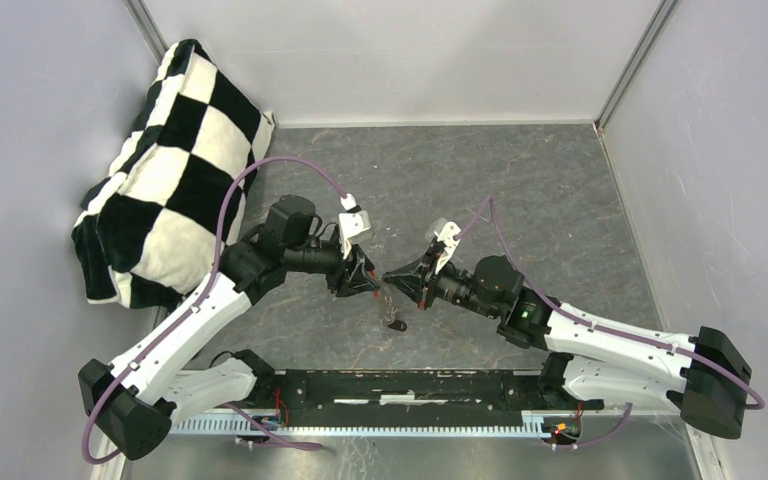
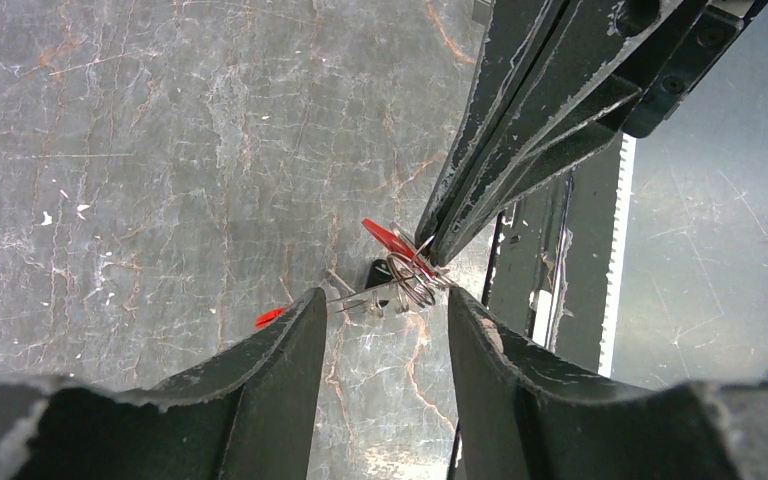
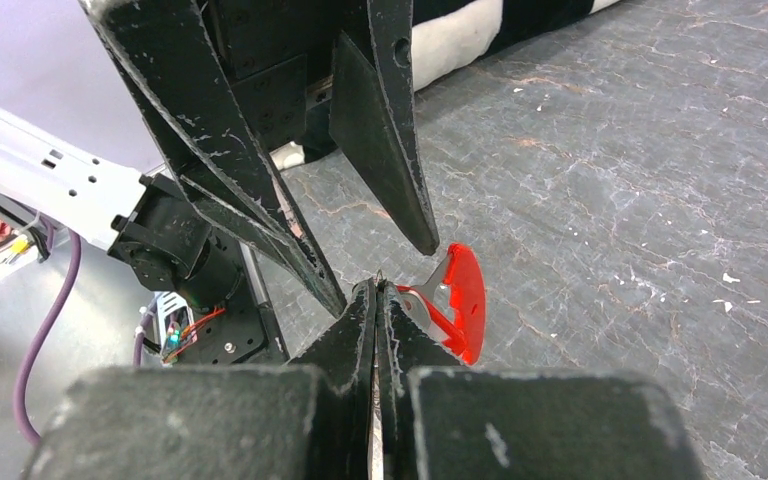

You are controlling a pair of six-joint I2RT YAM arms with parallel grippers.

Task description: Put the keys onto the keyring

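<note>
Keyring (image 2: 412,281) pinched at tip of closed right fingers (image 2: 480,170) — just between the parted left fingers (image 2: 270,380)

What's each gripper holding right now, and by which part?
Right fingers are shut on the keyring, pinching its wire coil at their tips. Left fingers stand open on either side of it, gripping nothing visible.

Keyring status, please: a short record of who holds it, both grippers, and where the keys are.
keyring: wire coils with a red band, held off the table between the grippers
right gripper: shut on the keyring
left gripper: open, one finger either side of the keyring
black key: likely the small dark item hanging from the keyring
red key: cannot tell it apart from the red band
</note>
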